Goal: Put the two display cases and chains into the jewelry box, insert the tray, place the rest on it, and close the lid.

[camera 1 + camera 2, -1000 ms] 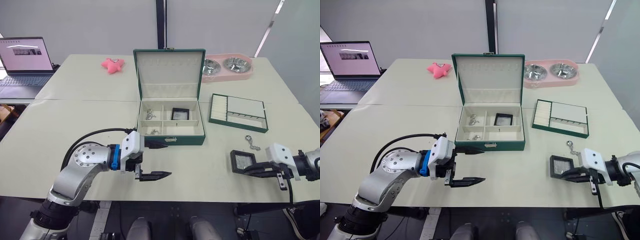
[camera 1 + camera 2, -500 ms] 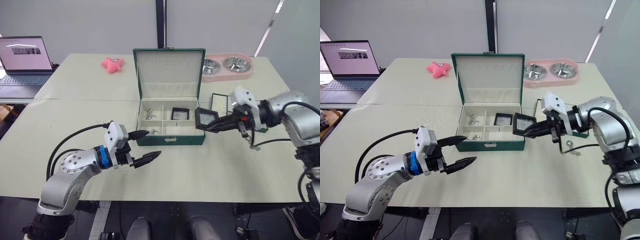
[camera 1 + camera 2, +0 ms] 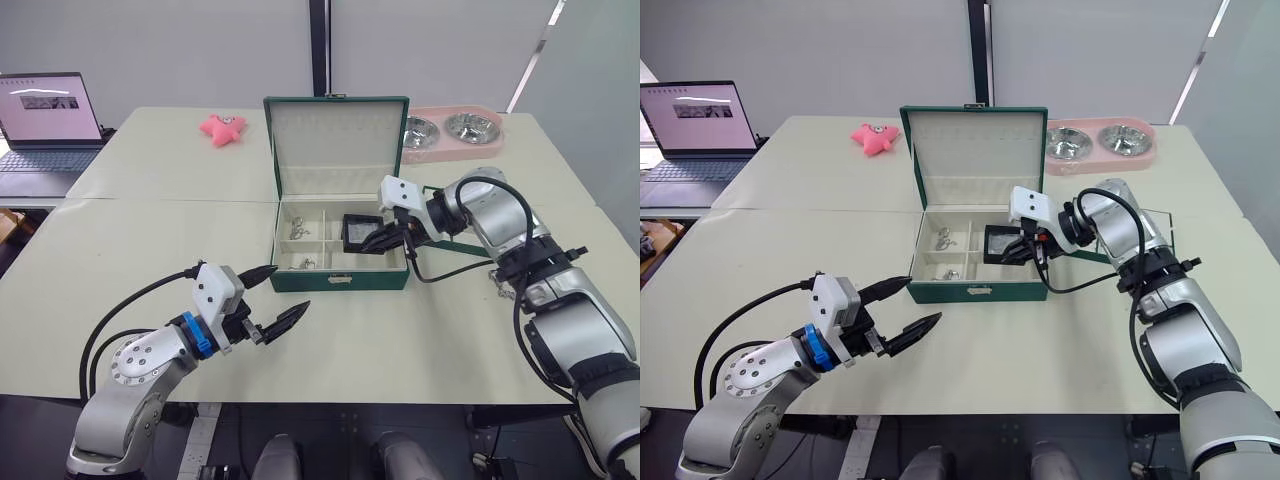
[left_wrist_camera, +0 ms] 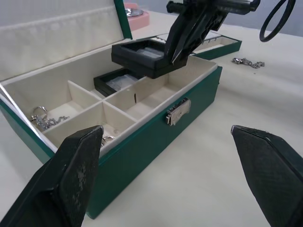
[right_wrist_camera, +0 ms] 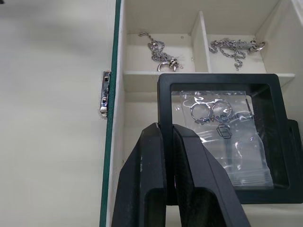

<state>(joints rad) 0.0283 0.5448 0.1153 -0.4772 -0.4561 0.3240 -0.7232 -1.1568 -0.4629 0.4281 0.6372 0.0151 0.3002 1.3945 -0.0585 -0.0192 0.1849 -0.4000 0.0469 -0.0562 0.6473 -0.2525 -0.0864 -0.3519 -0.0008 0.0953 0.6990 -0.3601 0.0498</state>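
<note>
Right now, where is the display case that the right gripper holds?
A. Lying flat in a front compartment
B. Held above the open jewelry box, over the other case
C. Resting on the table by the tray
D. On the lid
B: the right gripper pinches the display case by its edge above the jewelry box, over the other case.

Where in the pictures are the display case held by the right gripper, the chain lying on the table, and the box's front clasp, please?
display case (image 5: 227, 142): right wrist view, on its clear window.
chain (image 4: 246, 62): left wrist view, on its links.
front clasp (image 4: 178, 111): left wrist view, on the silver plate.
</note>
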